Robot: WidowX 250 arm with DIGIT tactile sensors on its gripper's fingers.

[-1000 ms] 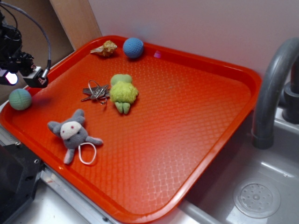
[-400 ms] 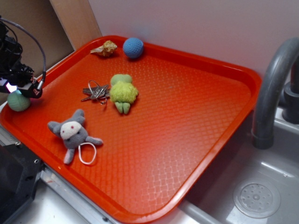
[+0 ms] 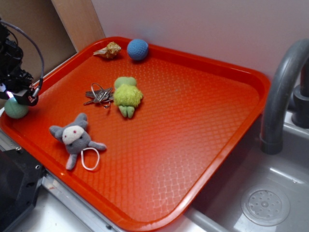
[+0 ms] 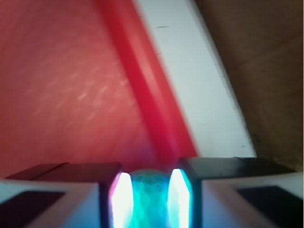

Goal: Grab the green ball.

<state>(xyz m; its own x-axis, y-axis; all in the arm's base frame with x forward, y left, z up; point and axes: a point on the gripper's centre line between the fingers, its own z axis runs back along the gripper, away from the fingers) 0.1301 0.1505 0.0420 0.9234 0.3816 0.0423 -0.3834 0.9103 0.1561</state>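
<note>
An orange tray (image 3: 203, 125) sat beside a sink (image 3: 270, 193). At the tray's far left edge, the black gripper (image 3: 18, 99) reached down onto the green ball (image 3: 14, 109), which lay against the raised rim. In the blurred wrist view the ball (image 4: 148, 197) sat between the two glowing fingers (image 4: 121, 197), which looked to touch both its sides; whether they squeezed it firmly could not be told. Elsewhere on the tray lay a blue ball (image 3: 137, 49), a shell (image 3: 108, 50), keys (image 3: 98, 95), a fuzzy yellow-green toy (image 3: 127, 95) and a grey plush animal (image 3: 75, 137).
</note>
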